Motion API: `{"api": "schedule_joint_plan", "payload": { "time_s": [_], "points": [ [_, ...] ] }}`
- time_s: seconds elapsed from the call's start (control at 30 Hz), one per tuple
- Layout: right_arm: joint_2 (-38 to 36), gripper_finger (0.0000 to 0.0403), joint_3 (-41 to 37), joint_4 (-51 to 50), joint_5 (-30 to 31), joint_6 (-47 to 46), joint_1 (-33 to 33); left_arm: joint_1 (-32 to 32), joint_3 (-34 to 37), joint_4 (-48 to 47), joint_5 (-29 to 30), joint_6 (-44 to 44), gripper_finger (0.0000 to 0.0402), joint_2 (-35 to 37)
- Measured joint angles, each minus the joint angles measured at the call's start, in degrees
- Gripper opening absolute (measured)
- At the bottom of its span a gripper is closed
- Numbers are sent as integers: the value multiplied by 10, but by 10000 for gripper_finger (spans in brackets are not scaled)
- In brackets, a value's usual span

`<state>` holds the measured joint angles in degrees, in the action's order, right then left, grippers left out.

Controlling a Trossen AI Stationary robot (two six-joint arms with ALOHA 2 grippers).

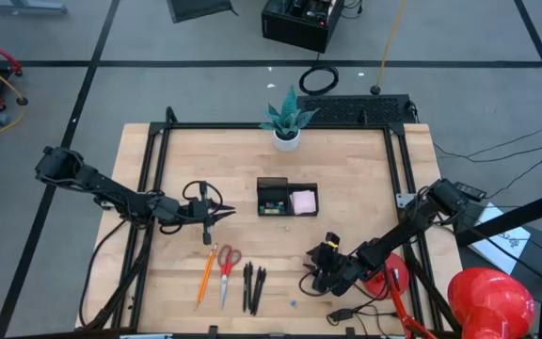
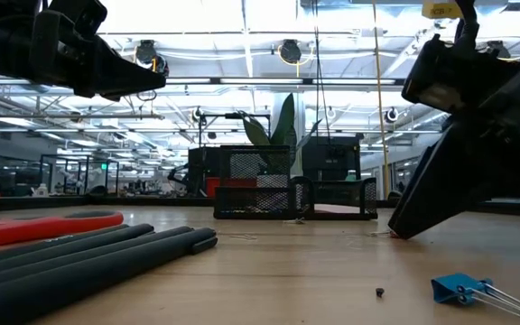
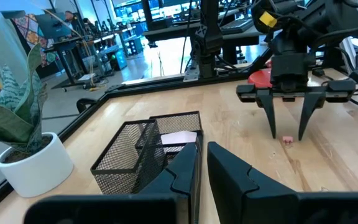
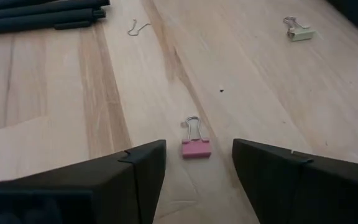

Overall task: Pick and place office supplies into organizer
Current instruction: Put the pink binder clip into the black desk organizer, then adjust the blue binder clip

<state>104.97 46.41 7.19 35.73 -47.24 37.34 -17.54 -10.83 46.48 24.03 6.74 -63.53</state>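
The black mesh organizer (image 1: pixel 273 198) stands mid-table with a pink sticky-note pad (image 1: pixel 303 201) in its right compartment. Two orange pencils (image 1: pixel 205 275), red-handled scissors (image 1: pixel 227 268) and black pens (image 1: pixel 253 285) lie near the front edge, with a blue clip (image 2: pixel 459 289) to their right. My right gripper (image 4: pixel 197 155) is open and slants down over a small pink binder clip (image 4: pixel 196 147), one finger on either side, apart from it. My left gripper (image 1: pixel 216 215) hovers left of the organizer, slightly open and empty.
A white plant pot (image 1: pixel 286 139) stands behind the organizer. A red round-based object (image 1: pixel 393 278) sits by the right arm. A pale yellow clip (image 4: pixel 300 32) and a bent wire paper clip (image 4: pixel 138 26) lie on the wood beyond the pink clip.
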Motion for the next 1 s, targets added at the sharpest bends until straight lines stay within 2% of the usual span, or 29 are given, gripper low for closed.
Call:
{"api": "schedule_joint_plan", "payload": {
  "time_s": [0.2,0.57,0.87,1.0],
  "points": [
    [-1,141,0,-18,-8,-3,-2,0,0,0,0,0,47,0],
    [-1,30,0,-17,-15,29,-6,0,0,0,0,0,47,0],
    [-3,10,0,-6,-25,75,-9,0,0,0,0,0,47,0],
    [-12,1,-1,29,-40,127,-11,0,0,0,0,0,47,0]
  ]
}}
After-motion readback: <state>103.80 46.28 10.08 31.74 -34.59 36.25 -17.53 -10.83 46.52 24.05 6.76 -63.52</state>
